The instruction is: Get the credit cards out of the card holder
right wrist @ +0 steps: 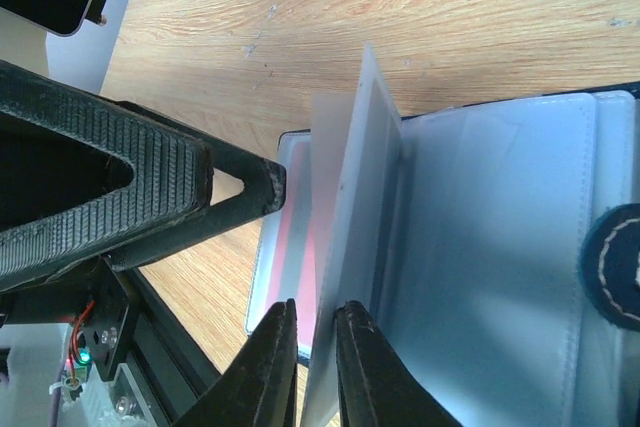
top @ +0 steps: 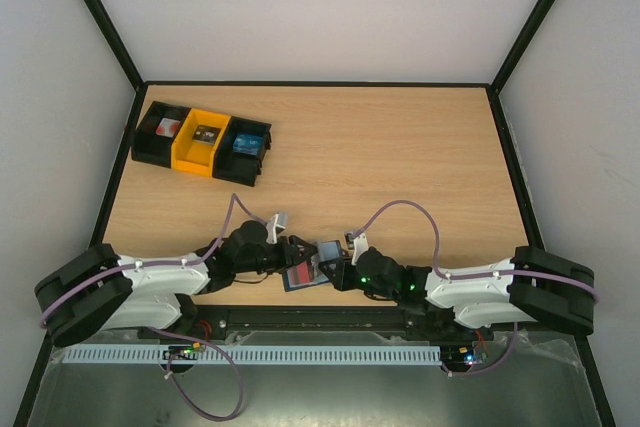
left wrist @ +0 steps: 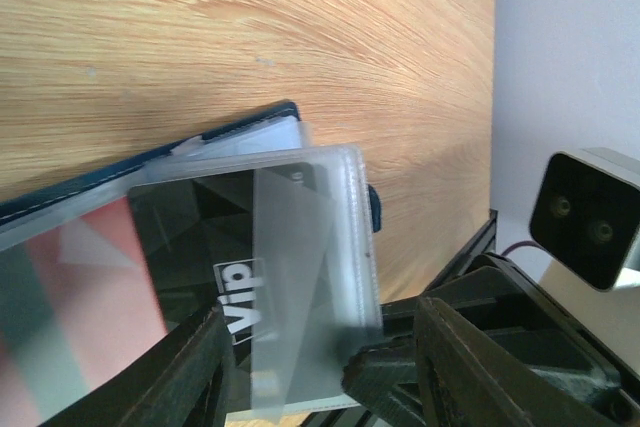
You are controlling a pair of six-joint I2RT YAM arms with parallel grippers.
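Note:
The dark blue card holder [top: 300,277] lies open near the table's front edge, between my two grippers. In the left wrist view its clear plastic sleeves [left wrist: 320,217] fan out over a black and red card [left wrist: 180,247] marked "vip", still in its sleeve. My left gripper [left wrist: 322,315] is open, its fingers on either side of the sleeves. In the right wrist view my right gripper [right wrist: 318,309] is closed on the lower edge of one upright translucent sleeve [right wrist: 355,207]. The pale grey-blue inner panel [right wrist: 500,247] and closing tab [right wrist: 618,267] lie to the right. A red card [right wrist: 300,237] shows left of that sleeve.
A black-and-yellow row of bins [top: 203,142] stands at the back left of the wooden table [top: 400,157]. Black frame rails and white walls enclose the table. The left gripper's finger [right wrist: 150,187] sits close beside the right gripper. The right wrist camera [left wrist: 585,217] is near.

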